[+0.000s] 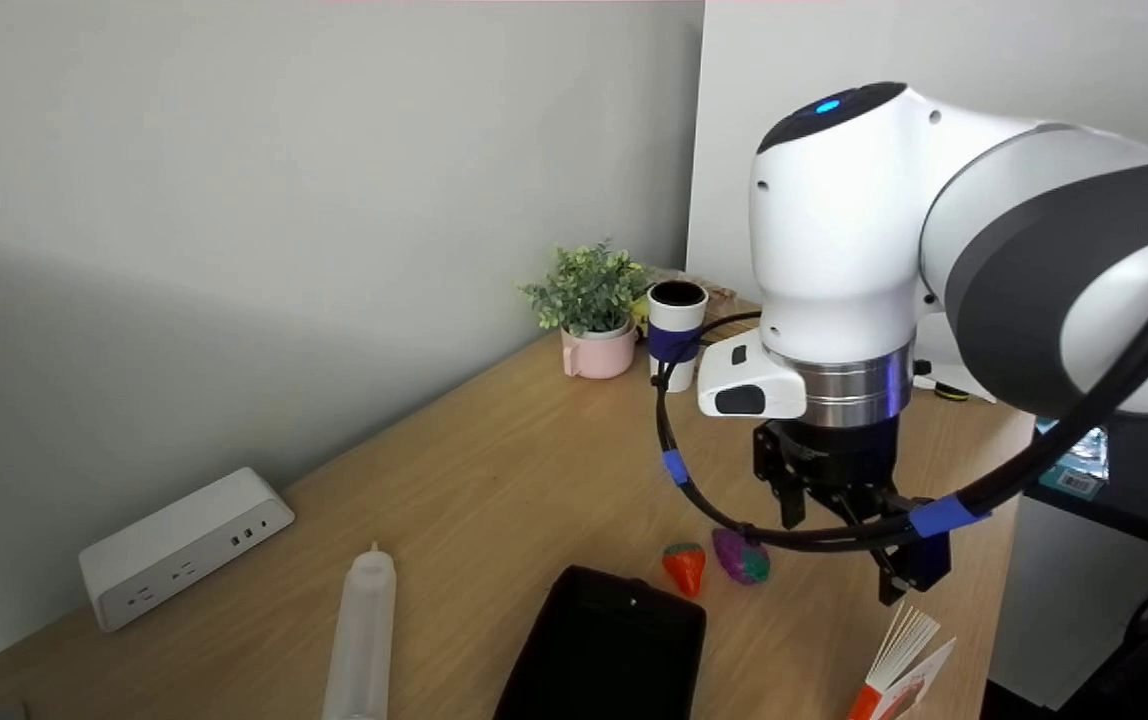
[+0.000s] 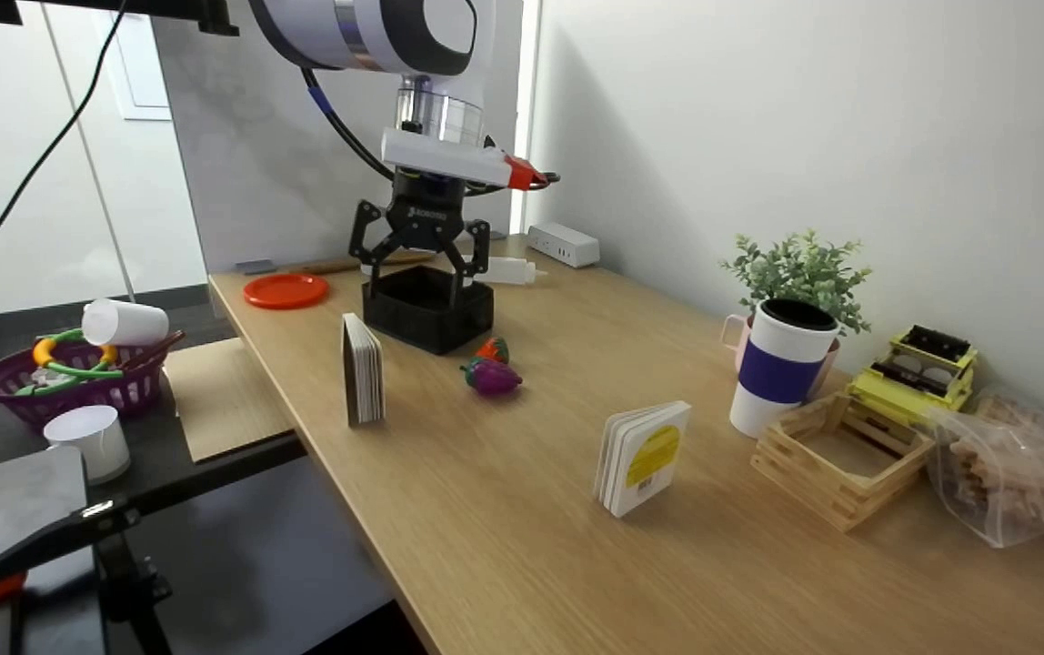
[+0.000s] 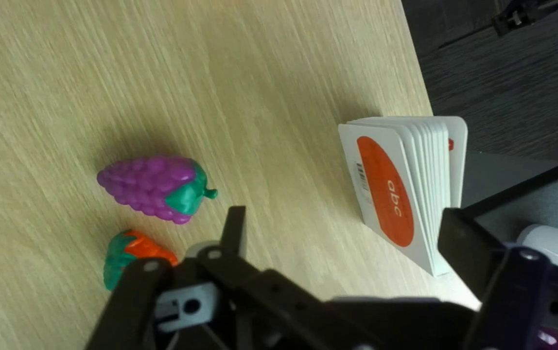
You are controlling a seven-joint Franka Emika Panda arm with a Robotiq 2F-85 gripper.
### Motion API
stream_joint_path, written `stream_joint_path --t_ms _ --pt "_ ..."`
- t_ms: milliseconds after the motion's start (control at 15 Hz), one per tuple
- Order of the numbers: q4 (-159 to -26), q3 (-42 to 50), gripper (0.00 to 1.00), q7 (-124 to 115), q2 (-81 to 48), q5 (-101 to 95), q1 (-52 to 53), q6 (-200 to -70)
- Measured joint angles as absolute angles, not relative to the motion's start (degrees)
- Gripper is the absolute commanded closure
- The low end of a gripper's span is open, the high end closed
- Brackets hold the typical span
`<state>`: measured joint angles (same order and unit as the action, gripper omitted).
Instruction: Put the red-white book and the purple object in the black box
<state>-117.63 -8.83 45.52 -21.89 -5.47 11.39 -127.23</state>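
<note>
1. Red-white book [image 3: 400, 194]: stands upright on the bench [image 3: 259, 87], near its edge, pages slightly fanned, apart from the black box [image 2: 413, 327].
2. Purple object [image 3: 150, 184]: lies on the bench just beside a red-orange item [image 3: 138, 253], near the black box but outside it.
3. Claw [image 2: 415, 284]: above the bench, its 2 fingers spread wide, gripping nothing.
4. Bench: pale wood grain, running along a grey wall [image 1: 284, 200], with a white power strip [image 1: 189, 550] near that wall.
5. Wrist view alone: the book's "abc" lettering on red.
6. Red plate [image 2: 286, 291], near the bench's edge: seen only in an exterior view.
</note>
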Motion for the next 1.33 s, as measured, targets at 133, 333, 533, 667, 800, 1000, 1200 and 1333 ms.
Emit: stream_joint_path --t_ms 133,333,533,667,800,1000,1200,1333 --pt "-117.75 -8.92 0.0 45.42 -21.62 -5.47 11.33 -127.23" --pt "-117.92 -9.7 0.0 45.45 -22.0 -5.33 11.18 -127.27" --pt "-119.35 -11.22 0.0 45.45 -22.8 -4.89 11.04 -128.2" --pt "-120.73 -12.32 0.0 45.39 -23.58 -4.78 11.05 -129.04" --pt "-122.01 -13.25 0.0 45.16 -24.31 -4.79 11.07 -129.93" --pt "-123.78 -14.11 0.15 43.72 -25.16 -4.94 11.24 -131.17" --pt "-124.93 -14.43 0.42 42.75 -25.66 -5.15 11.39 -132.03" --pt "-125.33 -14.48 0.56 42.1 -26.13 -5.39 11.41 -132.69"
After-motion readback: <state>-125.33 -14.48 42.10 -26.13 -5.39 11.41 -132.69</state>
